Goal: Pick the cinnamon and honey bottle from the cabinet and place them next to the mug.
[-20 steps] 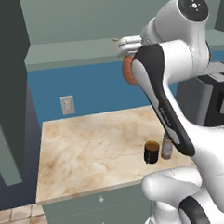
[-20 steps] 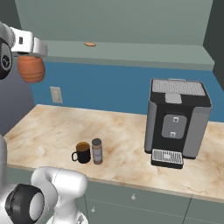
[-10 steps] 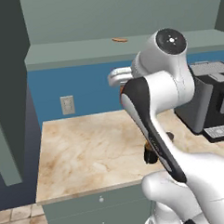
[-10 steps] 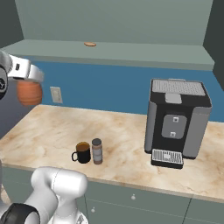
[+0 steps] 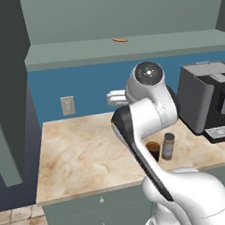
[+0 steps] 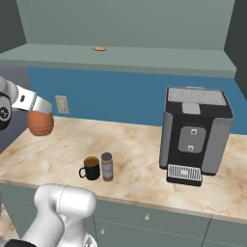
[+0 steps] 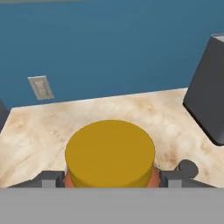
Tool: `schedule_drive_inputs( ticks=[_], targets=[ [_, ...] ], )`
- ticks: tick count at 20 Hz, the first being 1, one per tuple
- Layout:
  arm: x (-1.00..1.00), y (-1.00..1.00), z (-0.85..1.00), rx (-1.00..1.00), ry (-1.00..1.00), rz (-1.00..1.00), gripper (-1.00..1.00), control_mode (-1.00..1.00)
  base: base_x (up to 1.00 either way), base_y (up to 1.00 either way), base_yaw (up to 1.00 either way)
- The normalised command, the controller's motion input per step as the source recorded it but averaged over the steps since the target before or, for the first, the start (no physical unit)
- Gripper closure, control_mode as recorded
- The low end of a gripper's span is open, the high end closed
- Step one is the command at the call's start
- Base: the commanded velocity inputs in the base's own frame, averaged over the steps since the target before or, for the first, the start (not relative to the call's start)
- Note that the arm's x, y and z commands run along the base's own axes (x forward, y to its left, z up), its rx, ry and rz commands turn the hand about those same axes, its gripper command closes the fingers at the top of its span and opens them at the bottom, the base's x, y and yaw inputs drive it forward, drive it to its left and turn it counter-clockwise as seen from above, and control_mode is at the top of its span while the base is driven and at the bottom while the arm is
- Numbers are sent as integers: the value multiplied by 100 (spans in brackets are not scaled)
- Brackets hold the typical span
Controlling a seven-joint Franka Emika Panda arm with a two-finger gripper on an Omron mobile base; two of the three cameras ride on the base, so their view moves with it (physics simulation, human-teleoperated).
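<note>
The orange ribbed honey bottle [image 6: 40,123] hangs above the left part of the counter, and my gripper [image 6: 38,115] is shut on it. In the hand view its yellow lid [image 7: 109,153] sits between my two dark fingertips [image 7: 52,178]. The black mug [image 6: 90,168] stands near the counter's front edge, with the slim cinnamon shaker [image 6: 106,166] touching or nearly touching its right side. Both stand to the right of the held bottle and lower. In the left base view my arm covers part of the mug [image 5: 154,150]; the cinnamon [image 5: 168,145] stands beside it.
A black and grey coffee machine [image 6: 195,135] stands at the right of the marble counter [image 6: 144,159]. The grey-green cabinet shelf [image 6: 144,58] runs overhead with a small flat brown item [image 6: 99,48] on it. A wall outlet [image 6: 61,103] is behind the bottle.
My arm has swung down from shelf height with the honey bottle, which now hangs lower, nearer the counter. Mug and cinnamon have not moved.
</note>
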Motion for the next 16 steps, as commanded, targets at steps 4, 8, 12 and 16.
schedule_drive_inputs(
  ticks=[4,8,12,16],
  targets=[
    [38,0,-19,0,0,-23,100,-100,0,0,0],
    [42,0,-12,2,0,-22,100,-100,0,0,0],
    [44,0,-12,8,0,-22,100,-100,0,0,0],
    [36,0,-18,8,1,-22,100,-100,0,0,0]
  ],
)
